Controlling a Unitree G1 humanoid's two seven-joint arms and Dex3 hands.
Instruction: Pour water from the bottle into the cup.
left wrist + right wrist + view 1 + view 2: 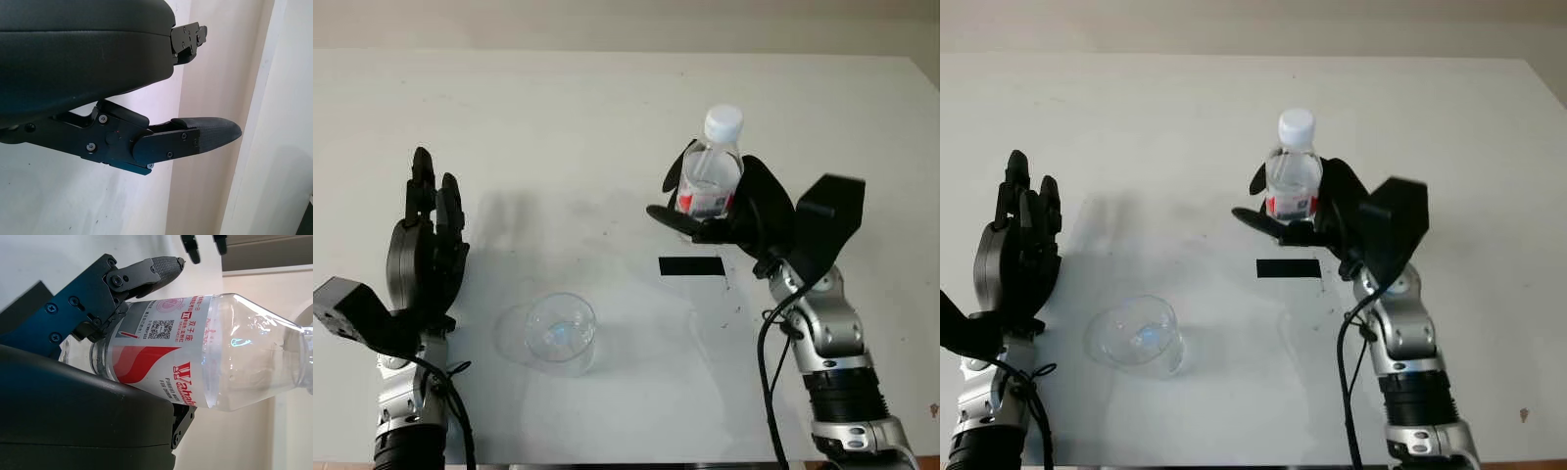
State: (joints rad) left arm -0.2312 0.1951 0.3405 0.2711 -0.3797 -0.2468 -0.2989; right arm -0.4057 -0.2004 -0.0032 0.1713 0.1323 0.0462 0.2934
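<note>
The right hand (pixel 710 211) had its black fingers wrapped round the clear, white-capped plastic bottle (pixel 713 171), upright at the table's (pixel 607 117) right with its base hidden behind them, while the glassy round cup (pixel 560 333) sat front-left beside the open left hand (pixel 426 245).

Clear bottle (pixel 711 176) with white cap (pixel 723 122) and red-and-white label (pixel 161 355) sits within the black right hand (pixel 729 211); just below it, a black rectangular patch (pixel 691 265).
</note>
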